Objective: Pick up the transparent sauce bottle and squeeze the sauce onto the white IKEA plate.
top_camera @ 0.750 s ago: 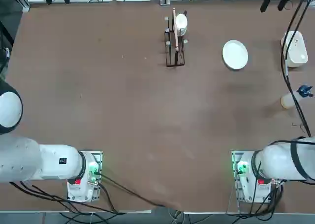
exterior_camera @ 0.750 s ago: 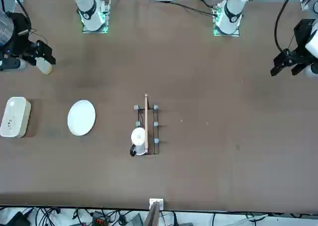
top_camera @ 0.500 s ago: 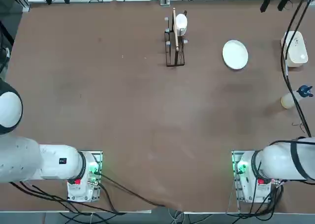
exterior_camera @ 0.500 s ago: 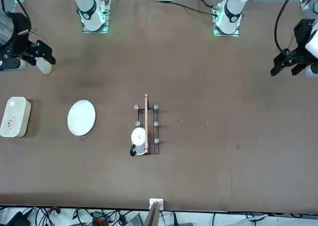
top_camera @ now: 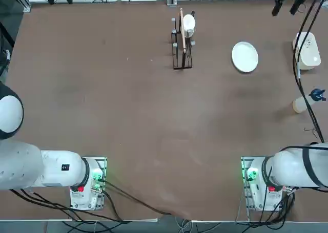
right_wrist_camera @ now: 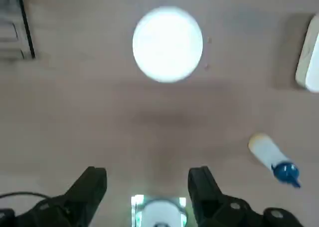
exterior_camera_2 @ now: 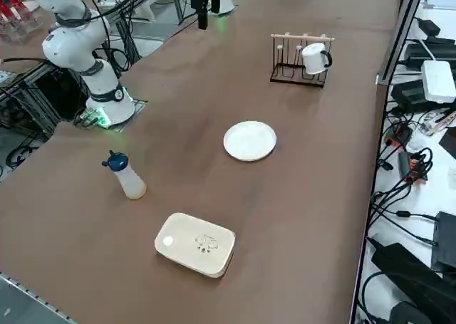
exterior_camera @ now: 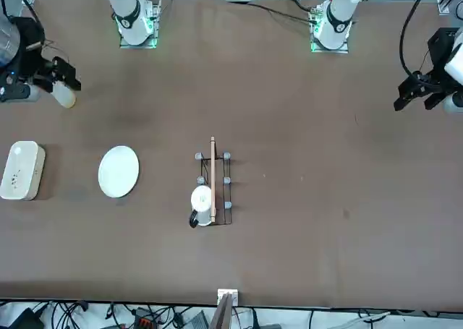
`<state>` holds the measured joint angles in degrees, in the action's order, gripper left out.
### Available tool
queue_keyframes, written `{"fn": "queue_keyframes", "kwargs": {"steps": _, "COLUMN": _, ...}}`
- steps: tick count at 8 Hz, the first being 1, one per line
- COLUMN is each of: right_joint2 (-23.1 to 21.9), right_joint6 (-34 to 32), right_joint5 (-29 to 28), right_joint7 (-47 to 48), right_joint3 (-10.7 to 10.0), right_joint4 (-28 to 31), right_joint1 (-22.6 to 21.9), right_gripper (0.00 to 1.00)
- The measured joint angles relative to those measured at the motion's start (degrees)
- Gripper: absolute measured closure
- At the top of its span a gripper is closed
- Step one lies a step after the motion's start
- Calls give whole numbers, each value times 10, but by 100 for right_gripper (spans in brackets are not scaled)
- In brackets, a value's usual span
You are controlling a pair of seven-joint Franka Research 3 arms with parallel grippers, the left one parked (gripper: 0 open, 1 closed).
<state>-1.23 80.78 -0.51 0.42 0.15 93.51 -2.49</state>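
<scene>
The transparent sauce bottle [exterior_camera_2: 127, 176], cream with a dark blue nozzle cap, stands upright near the table's right edge [top_camera: 302, 104] [right_wrist_camera: 271, 157]. The white IKEA plate [top_camera: 245, 57] [exterior_camera: 119, 171] [exterior_camera_2: 249, 140] [right_wrist_camera: 167, 44] lies flat farther out and toward the table's middle. My right gripper [right_wrist_camera: 148, 182] hangs high above the table, open, with nothing between its fingers [right_wrist_camera: 94, 187]. In the front view it [exterior_camera: 61, 79] partly covers the bottle [exterior_camera: 65, 96]. Its dark fingers show at the upper right of the top view [top_camera: 288, 2]. It touches neither object.
A white rounded-rectangular box [top_camera: 307, 51] [exterior_camera_2: 196, 243] [exterior_camera: 20, 171] lies by the right edge, beyond the bottle. A black wire rack [top_camera: 182, 43] holding a white mug [exterior_camera_2: 313, 57] stands at the far middle. Black cables [top_camera: 302, 43] run over the bottle's area.
The right gripper has shifted only very slightly. The bottle, plate, box and rack are where they were.
</scene>
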Motion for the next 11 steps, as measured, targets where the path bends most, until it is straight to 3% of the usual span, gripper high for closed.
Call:
{"fn": "queue_keyframes", "kwargs": {"steps": 3, "right_joint2": 8, "right_joint6": -92, "right_joint5": 9, "right_joint7": 25, "right_joint3": -4, "right_joint4": 0, "right_joint1": 8, "right_gripper": 0}}
{"fn": "queue_keyframes", "kwargs": {"steps": 6, "right_joint2": 30, "right_joint6": -134, "right_joint5": 40, "right_joint7": 215, "right_joint3": -5, "right_joint4": 8, "right_joint1": 20, "right_gripper": 0}}
{"fn": "queue_keyframes", "kwargs": {"steps": 8, "right_joint2": 58, "right_joint6": -121, "right_joint5": 92, "right_joint7": 385, "right_joint3": -4, "right_joint4": 51, "right_joint1": 18, "right_gripper": 0}}
{"fn": "queue_keyframes", "kwargs": {"steps": 11, "right_joint2": 72, "right_joint6": 1, "right_joint5": 178, "right_joint7": 654, "right_joint3": -1, "right_joint4": 166, "right_joint1": 14, "right_gripper": 0}}
